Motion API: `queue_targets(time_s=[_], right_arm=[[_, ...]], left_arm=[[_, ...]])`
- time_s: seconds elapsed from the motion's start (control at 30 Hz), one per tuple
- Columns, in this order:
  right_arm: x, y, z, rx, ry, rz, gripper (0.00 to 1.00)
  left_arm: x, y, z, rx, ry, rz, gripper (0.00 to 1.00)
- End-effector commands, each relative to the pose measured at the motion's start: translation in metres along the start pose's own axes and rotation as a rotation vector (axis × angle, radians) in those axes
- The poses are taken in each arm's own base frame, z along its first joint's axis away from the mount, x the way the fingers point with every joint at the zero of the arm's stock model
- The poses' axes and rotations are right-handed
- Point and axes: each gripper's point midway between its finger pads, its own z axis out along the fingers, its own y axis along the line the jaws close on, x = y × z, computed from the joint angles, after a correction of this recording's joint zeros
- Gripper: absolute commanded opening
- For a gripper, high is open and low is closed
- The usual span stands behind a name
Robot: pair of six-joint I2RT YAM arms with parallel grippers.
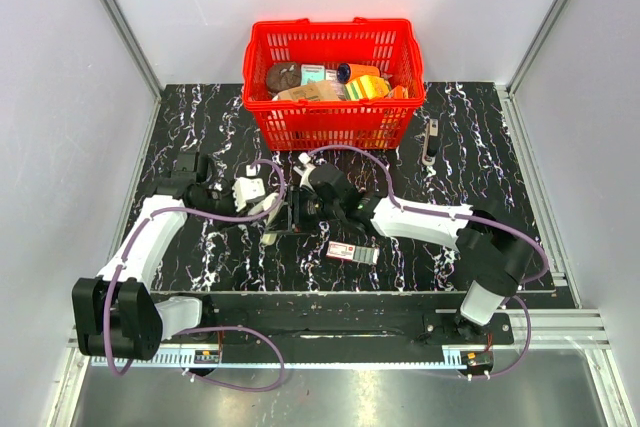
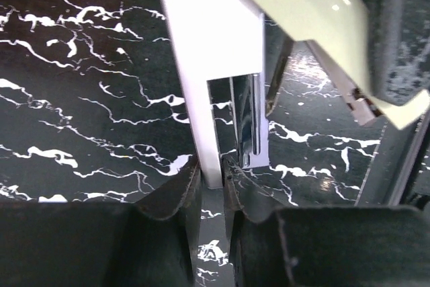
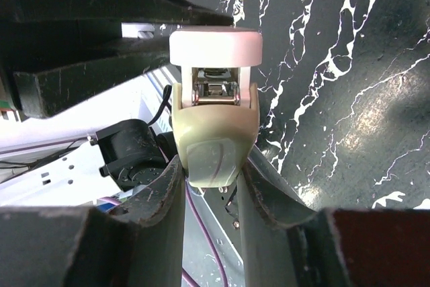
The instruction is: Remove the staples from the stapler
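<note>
The stapler (image 1: 279,209) hangs just above the black marble table (image 1: 470,127) at its middle, held between both grippers and hinged open. My left gripper (image 2: 211,173) is shut on the stapler's white base bar (image 2: 201,65). The metal staple channel (image 2: 245,119) shows beside the bar. My right gripper (image 3: 211,179) is shut on the stapler's cream top cover (image 3: 215,139), with the white base end (image 3: 215,46) beyond it. In the top view the left gripper (image 1: 266,205) and right gripper (image 1: 300,213) face each other closely. I cannot see whether staples are in the channel.
A red basket (image 1: 330,82) full of assorted items stands at the back middle. A flat red-white-green little box (image 1: 352,253) lies just in front of the grippers. A slim dark and silver tool (image 1: 431,142) lies to the right of the basket.
</note>
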Motion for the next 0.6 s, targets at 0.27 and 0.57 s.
queue_targets(time_s=[0.27,0.57], right_arm=[[0.011,0.017,-0.007,-0.052,0.113,-0.159,0.00],[0.015,-0.008,-0.005,0.068,0.164,-0.298,0.00]], left_arm=[[-0.006,0.066,-0.003,-0.253,0.017,0.181,0.13],[-0.012,0.090,-0.013,-0.361,0.050,0.313,0.12]])
